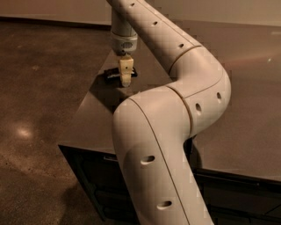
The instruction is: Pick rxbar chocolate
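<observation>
The rxbar chocolate (111, 76) is a small flat black bar lying near the far left corner of the grey table (250, 114). My gripper (126, 80) hangs from the wrist (123, 41), pointing straight down, just in front of the bar and close over the tabletop. The gripper partly covers the middle of the bar. My large white arm (175, 110) fills the middle of the view and hides much of the table's front.
The table's left edge (81, 110) drops to a dark speckled floor (35, 88). A dark cabinet front (92, 184) lies below the table's near edge. A pale wall (228, 9) runs along the back.
</observation>
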Motion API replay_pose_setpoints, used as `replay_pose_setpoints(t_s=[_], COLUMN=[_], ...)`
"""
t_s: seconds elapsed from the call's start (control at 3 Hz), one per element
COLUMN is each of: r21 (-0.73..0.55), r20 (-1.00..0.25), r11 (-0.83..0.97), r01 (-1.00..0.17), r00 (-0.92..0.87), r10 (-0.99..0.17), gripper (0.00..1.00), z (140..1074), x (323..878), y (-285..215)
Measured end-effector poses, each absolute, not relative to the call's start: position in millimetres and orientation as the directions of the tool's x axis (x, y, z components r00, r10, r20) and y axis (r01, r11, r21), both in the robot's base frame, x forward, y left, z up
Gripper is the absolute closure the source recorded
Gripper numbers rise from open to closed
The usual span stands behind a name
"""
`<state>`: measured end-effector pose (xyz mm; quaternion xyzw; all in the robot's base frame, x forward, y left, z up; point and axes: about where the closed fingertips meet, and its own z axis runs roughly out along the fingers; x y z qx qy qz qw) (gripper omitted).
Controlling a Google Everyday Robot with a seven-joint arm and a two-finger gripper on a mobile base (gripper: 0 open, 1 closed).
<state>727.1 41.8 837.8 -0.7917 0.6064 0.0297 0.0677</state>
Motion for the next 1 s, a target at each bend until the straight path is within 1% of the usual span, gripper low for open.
replay_pose_setpoints(t_s=[0.33, 1.0], r21=[-0.071, -0.071], r20=[-0.129, -0.128], r11=[-0.254, -0.251], r01=[-0.965, -0.965], r00=[0.262, 0.259], r10=[-0.957, -0.957], gripper=[0.53, 0.54], z=[838.2, 839.8], x=[727.0, 726.9], y=[41.4, 39.9])
